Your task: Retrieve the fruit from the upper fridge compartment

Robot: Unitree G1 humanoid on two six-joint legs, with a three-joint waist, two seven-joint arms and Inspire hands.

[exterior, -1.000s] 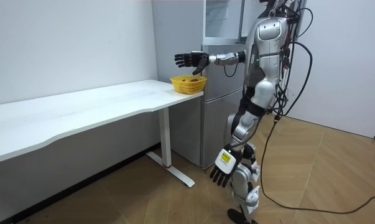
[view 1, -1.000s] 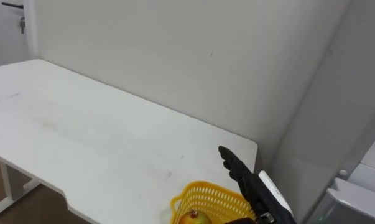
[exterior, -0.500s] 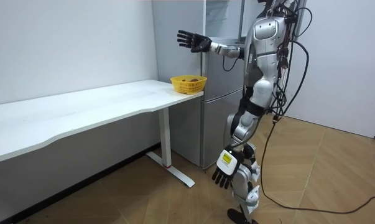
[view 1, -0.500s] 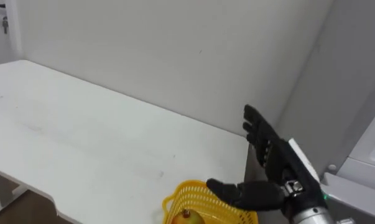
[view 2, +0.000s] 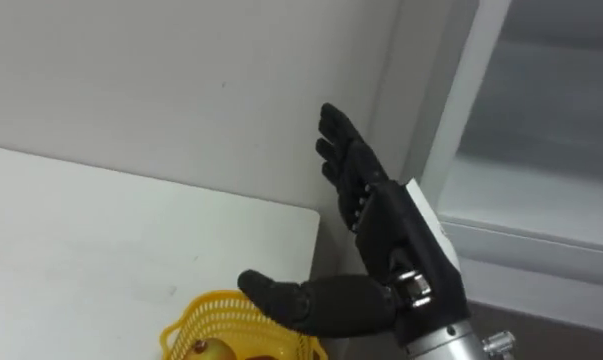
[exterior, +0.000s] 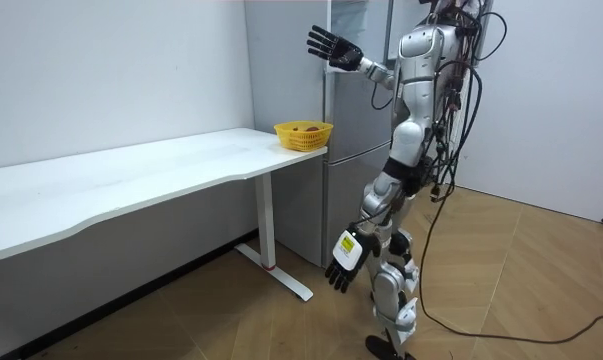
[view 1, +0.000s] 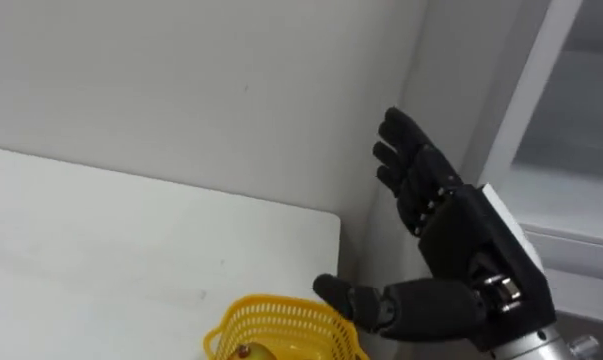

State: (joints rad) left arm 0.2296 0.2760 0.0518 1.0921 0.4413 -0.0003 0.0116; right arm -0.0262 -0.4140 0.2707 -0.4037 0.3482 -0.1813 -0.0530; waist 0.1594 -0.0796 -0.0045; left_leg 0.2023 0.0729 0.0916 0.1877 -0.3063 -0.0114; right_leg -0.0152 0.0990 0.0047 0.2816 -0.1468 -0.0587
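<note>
The robot stands beside a tall grey fridge, at the end of a white table (view 1: 101, 240). Its right hand (view 1: 461, 245) is raised near the upper fridge compartment (view 1: 581, 110). The fingers are straight and spread, the thumb is held out, and the hand grips nothing. Its left hand (exterior: 343, 265) hangs by its leg with the fingers relaxed and empty.

This looks like the hand rising away from the basket, with fruit already in it. The next move likely calls for bringing the fingers into the open compartment.

A yellow basket (view 1: 281, 325) holding fruit (view 1: 246, 352) sits on the table corner below the raised hand, cut off by the lower edge. The compartment stands open, its inside showing.
</note>
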